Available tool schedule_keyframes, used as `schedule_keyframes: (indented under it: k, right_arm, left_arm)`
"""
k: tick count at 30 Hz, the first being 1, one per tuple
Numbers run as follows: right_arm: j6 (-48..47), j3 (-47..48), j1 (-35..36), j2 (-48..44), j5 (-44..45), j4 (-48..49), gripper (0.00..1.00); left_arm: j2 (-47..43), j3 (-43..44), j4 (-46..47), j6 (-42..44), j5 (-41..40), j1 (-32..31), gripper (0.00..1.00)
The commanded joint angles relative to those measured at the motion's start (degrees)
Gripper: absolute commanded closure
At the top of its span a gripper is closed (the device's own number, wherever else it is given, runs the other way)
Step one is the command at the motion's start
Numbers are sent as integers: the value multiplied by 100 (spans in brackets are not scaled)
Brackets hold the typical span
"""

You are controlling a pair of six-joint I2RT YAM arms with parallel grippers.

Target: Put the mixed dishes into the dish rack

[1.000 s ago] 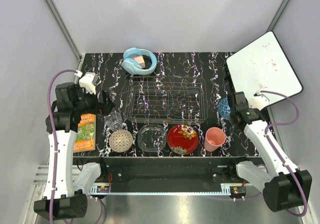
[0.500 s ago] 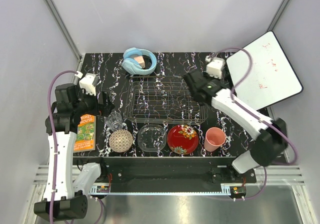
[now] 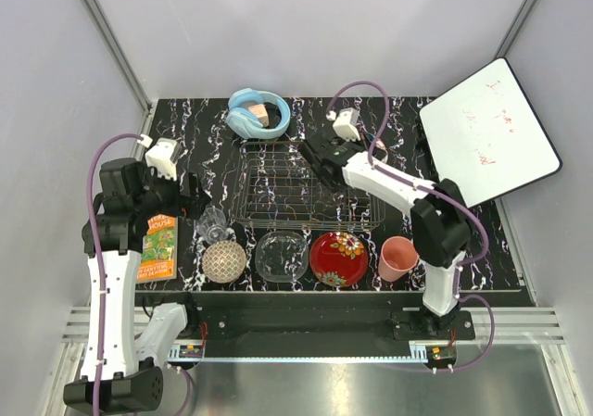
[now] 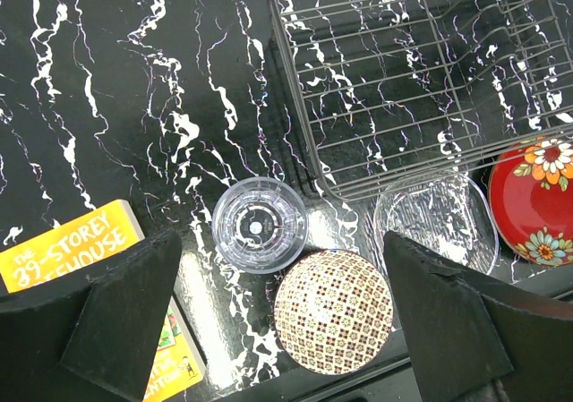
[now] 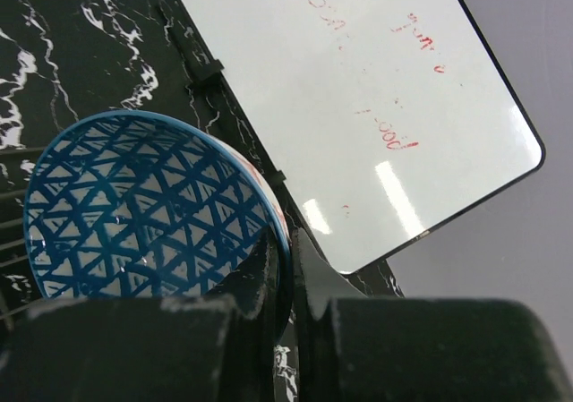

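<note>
One dish up: blue patterned bowl (image 5: 148, 209) pinched at its rim in the closed right claw (image 5: 288, 272), poised over the far side of the dish rack (image 3: 310, 221); left claw (image 4: 282, 308) spread wide, empty, above clear tumbler (image 4: 260, 225). Probably straight down onto bare wire grid; ample room, no dish inside yet.

One table (image 3: 310, 115), three camera views.
The table is taken in whole from high above its near edge. The left wrist view is aimed straight down, fairly near, at a corner of the dish rack (image 4: 412, 71), the clear tumbler (image 4: 260, 224), beige lattice-patterned bowl (image 4: 333, 311), clear glass bowl (image 4: 436, 218) and red floral plate (image 4: 542, 201), all shared with the overhead view. The right wrist view is filled at close range by the blue patterned bowl (image 5: 148, 205) and white board (image 5: 349, 106).
</note>
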Motion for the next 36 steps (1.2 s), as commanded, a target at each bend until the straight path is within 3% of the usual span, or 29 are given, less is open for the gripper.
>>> schedule_keyframes:
  k: [1, 15, 18, 20, 24, 27, 33, 36]
  right_arm:
    - [-178, 608, 183, 503, 954, 86, 100]
    - [-231, 625, 280, 1164, 831, 51, 100]
    - [-196, 678, 280, 1208, 725, 51, 88]
    - [-187, 713, 280, 1269, 628, 60, 67]
    - [-125, 793, 280, 1471, 444, 51, 56]
    - [-73, 784, 280, 1515, 321, 51, 42]
    - [15, 749, 341, 1113, -30, 69, 29]
    - [33, 784, 412, 718, -452, 60, 28]
  left_arm:
    - [173, -135, 169, 100, -50, 28, 1]
    - [270, -249, 205, 258, -77, 28, 3]
    - [270, -267, 205, 267, -50, 20, 3]
    - [261, -285, 196, 284, -50, 28, 3]
    - [226, -337, 205, 416, -85, 19, 6]
    - [165, -372, 170, 547, -94, 19, 6]
    - [33, -408, -164, 1144, 11, 19, 6]
    - [-55, -382, -471, 1558, 117, -7, 6]
